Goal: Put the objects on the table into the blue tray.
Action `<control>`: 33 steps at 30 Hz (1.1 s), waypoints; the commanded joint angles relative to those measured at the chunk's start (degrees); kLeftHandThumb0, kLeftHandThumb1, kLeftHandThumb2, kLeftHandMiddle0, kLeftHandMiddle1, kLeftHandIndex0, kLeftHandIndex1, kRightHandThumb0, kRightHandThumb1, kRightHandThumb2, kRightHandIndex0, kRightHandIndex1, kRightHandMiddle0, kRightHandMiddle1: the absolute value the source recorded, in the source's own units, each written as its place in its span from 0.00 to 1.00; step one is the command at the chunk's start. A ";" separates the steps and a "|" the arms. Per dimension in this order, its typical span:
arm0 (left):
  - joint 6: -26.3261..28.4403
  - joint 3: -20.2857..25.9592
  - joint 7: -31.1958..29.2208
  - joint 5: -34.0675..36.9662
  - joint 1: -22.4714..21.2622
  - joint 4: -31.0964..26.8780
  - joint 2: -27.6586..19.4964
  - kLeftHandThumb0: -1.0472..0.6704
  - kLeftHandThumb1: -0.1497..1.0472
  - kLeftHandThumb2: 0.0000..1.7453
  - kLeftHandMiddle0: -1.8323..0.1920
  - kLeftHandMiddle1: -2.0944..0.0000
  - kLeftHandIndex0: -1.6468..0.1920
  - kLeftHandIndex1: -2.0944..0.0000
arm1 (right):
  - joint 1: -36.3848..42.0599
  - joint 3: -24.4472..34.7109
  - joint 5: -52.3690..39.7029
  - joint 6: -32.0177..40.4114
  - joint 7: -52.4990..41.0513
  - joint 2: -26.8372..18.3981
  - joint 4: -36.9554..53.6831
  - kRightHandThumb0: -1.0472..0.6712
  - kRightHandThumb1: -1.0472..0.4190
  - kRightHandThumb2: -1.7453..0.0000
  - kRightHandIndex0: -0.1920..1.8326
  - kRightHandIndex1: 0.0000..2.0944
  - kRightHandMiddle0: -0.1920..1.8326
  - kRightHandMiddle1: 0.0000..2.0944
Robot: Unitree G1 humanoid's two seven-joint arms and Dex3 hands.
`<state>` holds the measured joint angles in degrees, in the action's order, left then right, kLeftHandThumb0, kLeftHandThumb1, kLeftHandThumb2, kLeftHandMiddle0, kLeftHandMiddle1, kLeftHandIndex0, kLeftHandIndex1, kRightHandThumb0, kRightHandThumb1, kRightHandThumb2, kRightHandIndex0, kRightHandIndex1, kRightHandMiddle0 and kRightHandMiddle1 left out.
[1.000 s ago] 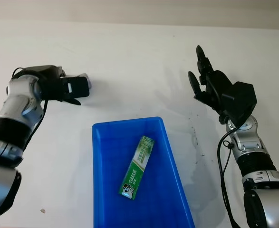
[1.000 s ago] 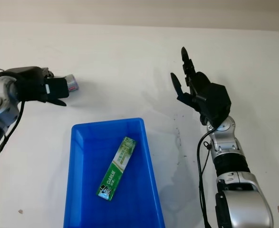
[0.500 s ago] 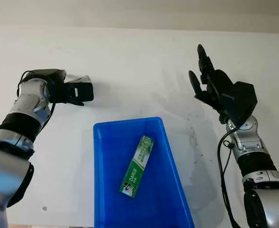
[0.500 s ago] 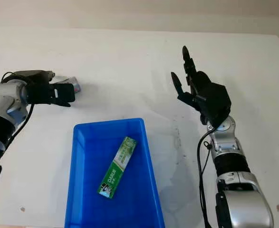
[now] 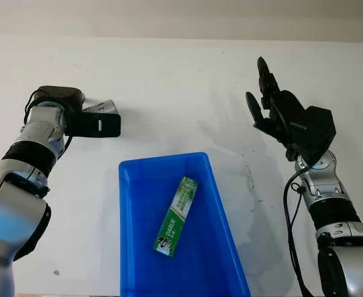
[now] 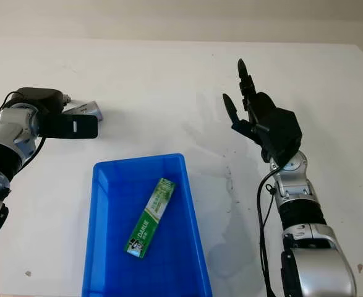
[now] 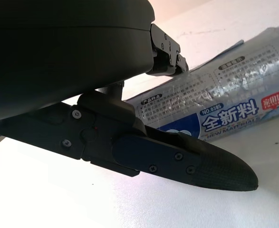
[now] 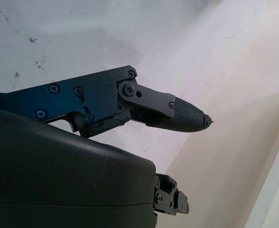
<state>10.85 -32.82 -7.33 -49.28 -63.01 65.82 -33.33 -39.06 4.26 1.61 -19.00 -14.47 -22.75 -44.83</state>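
Observation:
A silver foil packet [image 5: 102,106] with blue and red print lies on the white table at the left. My left hand [image 5: 110,125] is open right beside it, and a straight finger [image 7: 177,156] stretches along the packet's [image 7: 225,104] near side without gripping it. The blue tray [image 5: 162,159] sits at the front centre. A green toothpaste box [image 5: 176,215] lies slanted inside it. My right hand [image 5: 264,93] is open and raised above the table to the right of the tray, holding nothing.
The white table [image 5: 181,80] stretches wide behind the tray. Dark scuff marks [image 5: 250,179] dot its surface just right of the tray. A small crumb [image 5: 56,271] lies near the front left edge.
My left hand's fingers have straightened from a curl and now run alongside the silver packet, which lies on the table. The right hand has stayed still.

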 commanded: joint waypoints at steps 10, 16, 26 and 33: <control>-3.80 -0.84 4.02 0.82 1.96 2.57 -0.15 0.40 1.00 0.26 0.96 0.04 0.95 0.41 | 0.15 0.23 0.23 -1.05 0.05 -0.74 0.11 0.25 0.00 0.62 0.00 0.00 0.00 0.00; -7.78 1.95 16.65 3.32 4.17 0.87 -0.96 0.42 1.00 0.26 0.64 0.00 0.85 0.02 | -0.01 -0.04 0.62 -1.27 0.27 -0.60 -0.02 0.24 0.00 0.62 0.00 0.00 0.00 0.00; -10.40 5.35 19.23 7.16 3.87 -0.35 -1.70 0.41 1.00 0.24 0.56 0.00 0.73 0.00 | 0.38 0.44 -0.28 -0.25 -0.41 -0.64 0.48 0.24 0.00 0.63 0.00 0.00 0.00 0.00; -11.22 7.50 19.11 8.89 3.90 -3.05 -2.27 0.40 1.00 0.24 0.53 0.00 0.69 0.00 | 0.34 -0.06 0.50 -0.50 0.01 -0.75 0.55 0.24 0.00 0.62 0.00 0.00 0.00 0.00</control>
<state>-0.18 -26.13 11.41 -40.71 -59.03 63.91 -34.29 -39.06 4.10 1.81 -19.40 -14.76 -22.75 -44.87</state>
